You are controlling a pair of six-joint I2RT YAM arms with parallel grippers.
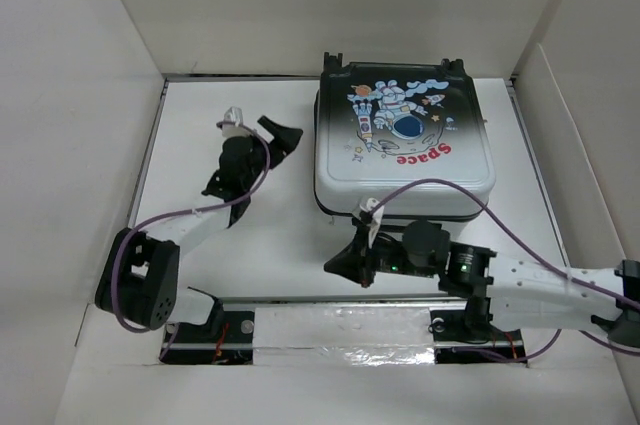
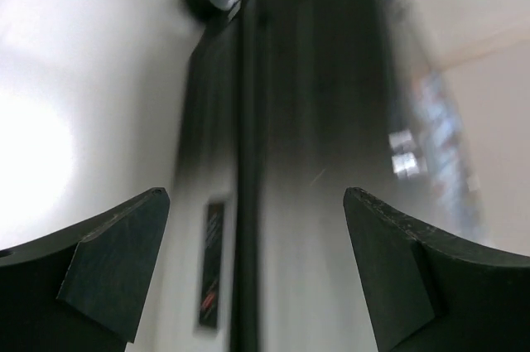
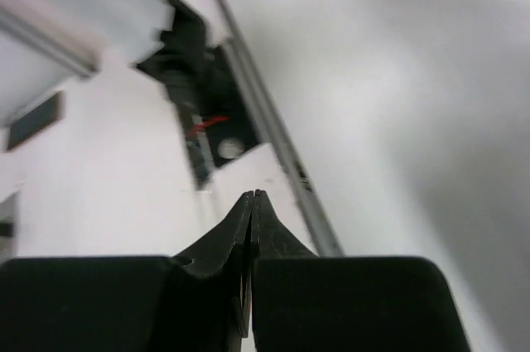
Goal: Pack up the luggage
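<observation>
Luggage (image 1: 403,135) lies shut, print up, toward far right corner of table (image 1: 260,235); I see left gripper (image 2: 252,203) spread wide beside its left side, right gripper (image 3: 252,196) pressed together, empty, by its near side

The luggage (image 1: 404,145) lies closed and flat, astronaut print up, at the table's far right.

We see a suitcase (image 1: 404,135) with a hard, glossy shell, probably plastic. The table (image 1: 290,237) looks matt white. The fingers (image 2: 108,261) of the left gripper (image 2: 257,196) are matt black and faintly grainy. The strip (image 1: 340,327) at the near edge shines like crinkled foil.
</observation>
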